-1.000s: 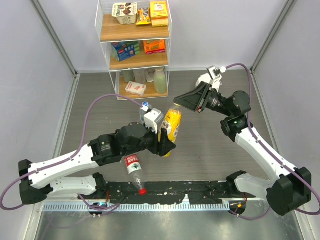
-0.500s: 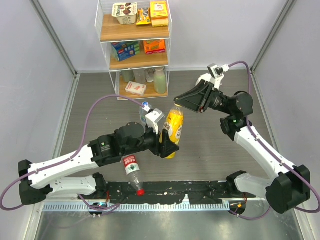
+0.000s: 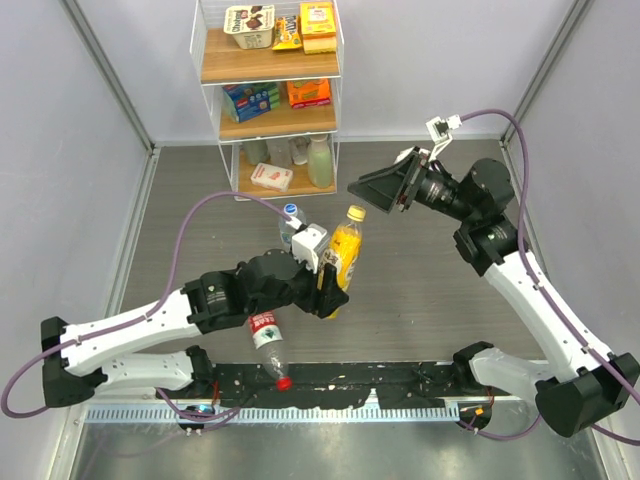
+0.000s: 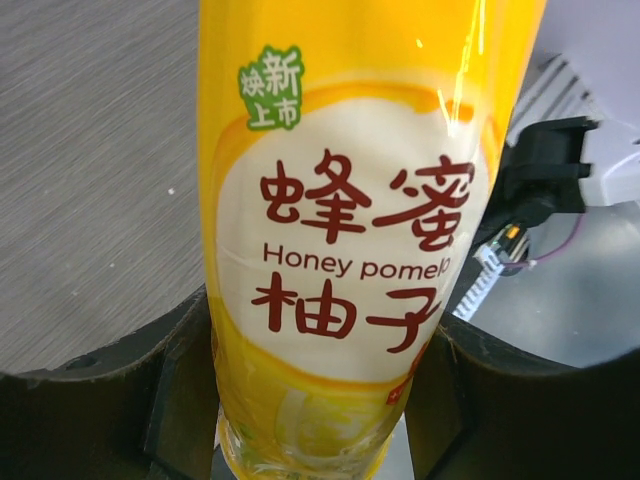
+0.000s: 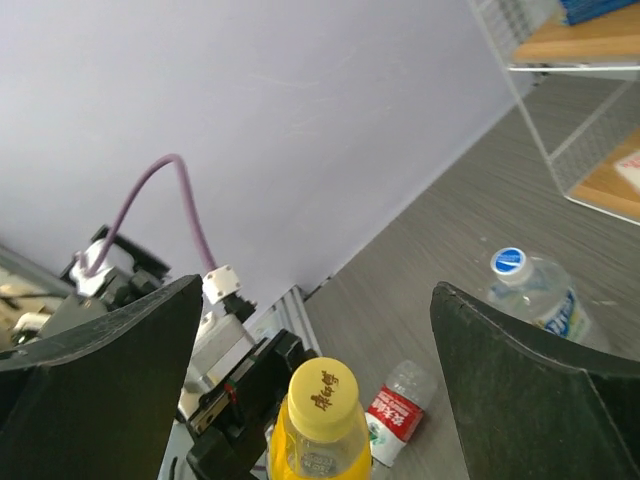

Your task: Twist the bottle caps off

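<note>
- My left pincer (image 3: 333,272) is clamped on the yellow bottle (image 3: 343,252), low on its body, a little to 7 o'clock of the table's middle. In the left wrist view my fingers (image 4: 175,400) press either side of the label's lower part.
- The bottle leans with its yellow cap (image 3: 355,213) toward 1 o'clock, and the cap is on. I cannot tell whether the base touches the table (image 3: 430,290).
- My right pincer (image 3: 358,190) is spread wide and holds nothing. It is just to 12 o'clock of that cap and apart from it. From the right wrist, the cap (image 5: 322,388) sits low between my two dark fingers (image 5: 110,370) and touches neither.
- The blue-label bottle (image 3: 289,228) stands at 9 o'clock of the yellow one, just beside my left wrist, with its blue-and-white cap (image 3: 290,210) on.
- The red-label bottle (image 3: 266,335) lies on its side at 7 o'clock, partly under my left forearm. Its red cap (image 3: 285,381) points to 6 o'clock and reaches the black strip (image 3: 380,378) along the near edge.
- The shelf rack (image 3: 268,100) takes up the 12 o'clock edge, well apart from both pincers.
- Bare table runs from 3 round to 5 o'clock, between the yellow bottle and my right arm. There is more of it at 9 to 10 o'clock.
- My right elbow is near the right wall (image 3: 590,200), so that side is the tight one.
</note>
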`<state>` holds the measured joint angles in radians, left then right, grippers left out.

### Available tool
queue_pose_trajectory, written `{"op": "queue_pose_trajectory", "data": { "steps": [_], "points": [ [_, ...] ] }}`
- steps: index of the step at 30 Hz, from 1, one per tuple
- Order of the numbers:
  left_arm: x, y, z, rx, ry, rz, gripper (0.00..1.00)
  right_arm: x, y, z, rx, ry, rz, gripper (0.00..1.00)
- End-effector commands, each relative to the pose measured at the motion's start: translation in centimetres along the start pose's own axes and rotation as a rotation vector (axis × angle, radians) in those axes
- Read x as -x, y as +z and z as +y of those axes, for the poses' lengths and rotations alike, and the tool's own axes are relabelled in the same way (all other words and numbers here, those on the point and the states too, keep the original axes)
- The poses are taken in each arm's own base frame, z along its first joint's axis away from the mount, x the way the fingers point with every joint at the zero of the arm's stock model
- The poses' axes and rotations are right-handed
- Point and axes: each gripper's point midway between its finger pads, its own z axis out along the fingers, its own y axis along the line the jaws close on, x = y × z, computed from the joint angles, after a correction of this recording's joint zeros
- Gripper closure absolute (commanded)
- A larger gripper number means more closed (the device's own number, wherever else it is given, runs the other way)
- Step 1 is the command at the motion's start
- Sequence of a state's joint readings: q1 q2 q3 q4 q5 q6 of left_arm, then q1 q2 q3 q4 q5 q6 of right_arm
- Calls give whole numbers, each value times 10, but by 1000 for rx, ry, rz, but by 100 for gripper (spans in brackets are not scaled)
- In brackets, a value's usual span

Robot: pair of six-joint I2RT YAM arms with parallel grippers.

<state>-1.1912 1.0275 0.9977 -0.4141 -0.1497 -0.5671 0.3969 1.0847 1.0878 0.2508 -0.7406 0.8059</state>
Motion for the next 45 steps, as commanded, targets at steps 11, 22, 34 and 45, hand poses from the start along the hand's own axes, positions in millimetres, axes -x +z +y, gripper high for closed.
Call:
{"op": "queue_pose_trajectory", "data": {
  "steps": [11, 22, 34, 45],
  "points": [
    [6, 7, 70, 480, 56, 54, 83, -4, -19, -96, -582, 117, 40, 0],
    [1, 22, 86, 691, 169, 158, 87, -41, -18, -118, -644, 210, 114, 2],
    [0, 35, 82, 691, 195, 173, 86, -70, -17, -130, -660, 253, 170, 29],
    [-4, 38, 78, 674, 201, 177, 87, -70, -12, -126, -609, 270, 145, 60]
  ]
}}
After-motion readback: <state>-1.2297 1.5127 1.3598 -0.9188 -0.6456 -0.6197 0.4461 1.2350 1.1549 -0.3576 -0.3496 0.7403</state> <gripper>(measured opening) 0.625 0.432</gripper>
